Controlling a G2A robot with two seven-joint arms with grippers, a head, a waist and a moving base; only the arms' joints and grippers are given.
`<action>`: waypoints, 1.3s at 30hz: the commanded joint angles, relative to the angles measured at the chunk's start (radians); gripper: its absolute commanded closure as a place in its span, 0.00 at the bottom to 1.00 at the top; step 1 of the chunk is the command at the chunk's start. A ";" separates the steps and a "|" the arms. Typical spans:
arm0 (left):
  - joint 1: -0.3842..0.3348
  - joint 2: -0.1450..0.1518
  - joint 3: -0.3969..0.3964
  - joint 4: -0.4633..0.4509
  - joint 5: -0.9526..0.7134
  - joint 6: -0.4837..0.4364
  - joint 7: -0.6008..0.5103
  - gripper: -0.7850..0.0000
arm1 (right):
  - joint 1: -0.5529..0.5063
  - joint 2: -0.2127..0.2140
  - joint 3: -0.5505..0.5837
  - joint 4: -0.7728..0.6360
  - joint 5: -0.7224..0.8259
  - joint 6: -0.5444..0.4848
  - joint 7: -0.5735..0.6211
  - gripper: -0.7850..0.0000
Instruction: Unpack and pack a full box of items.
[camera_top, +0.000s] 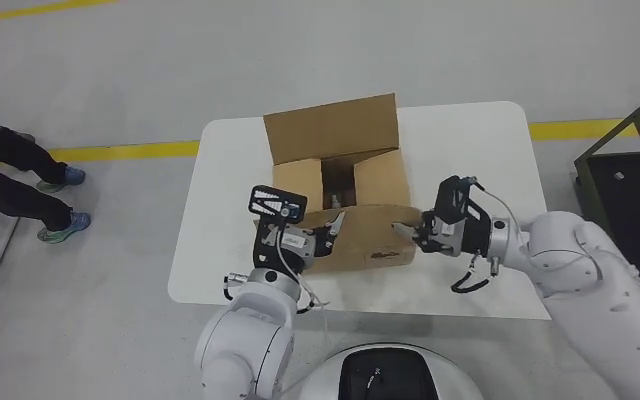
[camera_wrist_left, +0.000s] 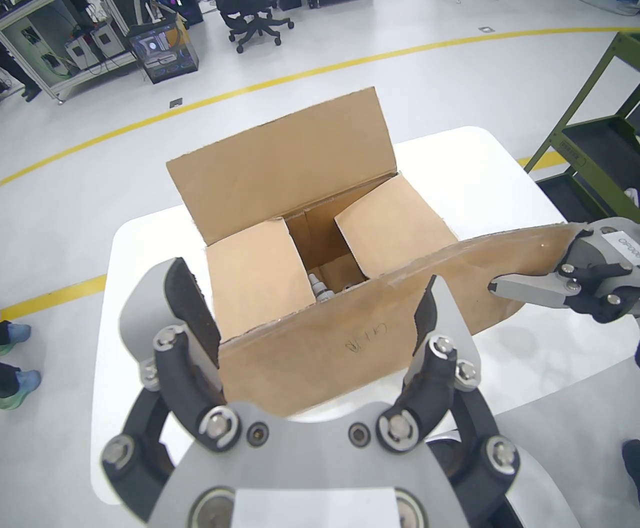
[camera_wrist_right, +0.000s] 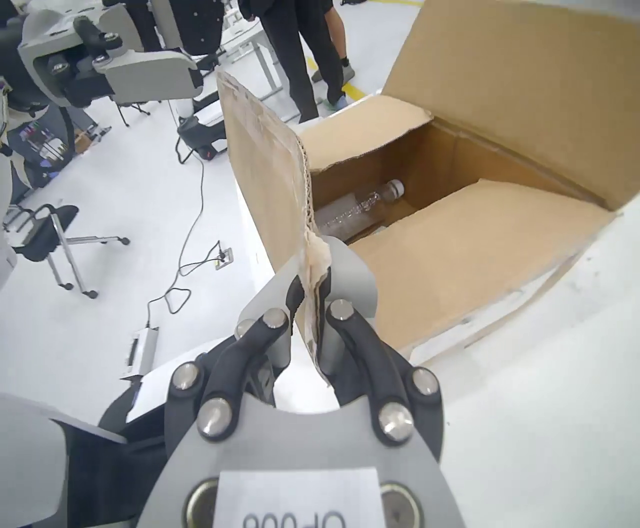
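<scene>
Closest to you, at the near edge of the white table (camera_top: 470, 140), the left gripper (camera_wrist_left: 310, 315) hangs with its jaws spread wide and nothing between them. It faces the outer side of the cardboard box's (camera_top: 365, 250) near flap (camera_wrist_left: 350, 340). You cannot tell from these views whether its fingertips touch the card.

Off to the right, the right gripper (camera_wrist_right: 312, 280) is pinched narrow on the end corner of that same near flap, with the card edge sandwiched between its two fingers. The flap stands raised, like a low wall between the left gripper and the box opening.

Just behind the flap, two side flaps, the left one (camera_wrist_left: 255, 280) and the right one (camera_wrist_left: 395, 225), are folded inward over the opening. They cover most of it and leave a slot between them. Through that slot you can make out a clear plastic bottle (camera_wrist_right: 360, 205) with a white cap, lying on its side on the box floor. Anything else inside is hidden under the flaps.

Beyond the opening, the far flap (camera_wrist_left: 280, 165) stands upright and tall, blocking the view of the table behind it. The box sits near the middle of the table.

Farther off, a yellow line (camera_wrist_left: 125, 125) curves across the grey floor. A green metal rack (camera_wrist_left: 600, 140) stands beside the table on the right, well apart from the box. An office chair (camera_wrist_left: 252, 22) stands in the background.
</scene>
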 joint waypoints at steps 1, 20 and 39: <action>-0.027 -0.001 0.000 0.005 -0.005 0.002 -0.014 0.00 | -0.015 0.002 0.006 -0.022 -0.071 -0.019 -0.039 1.00; -0.135 -0.003 0.091 0.135 0.079 0.006 -0.144 0.00 | -0.125 0.014 0.004 -0.106 -0.388 -0.030 -0.256 1.00; -0.084 0.004 0.118 0.068 0.071 -0.077 -0.246 0.00 | -0.148 0.029 0.133 0.008 0.114 0.037 -0.332 0.71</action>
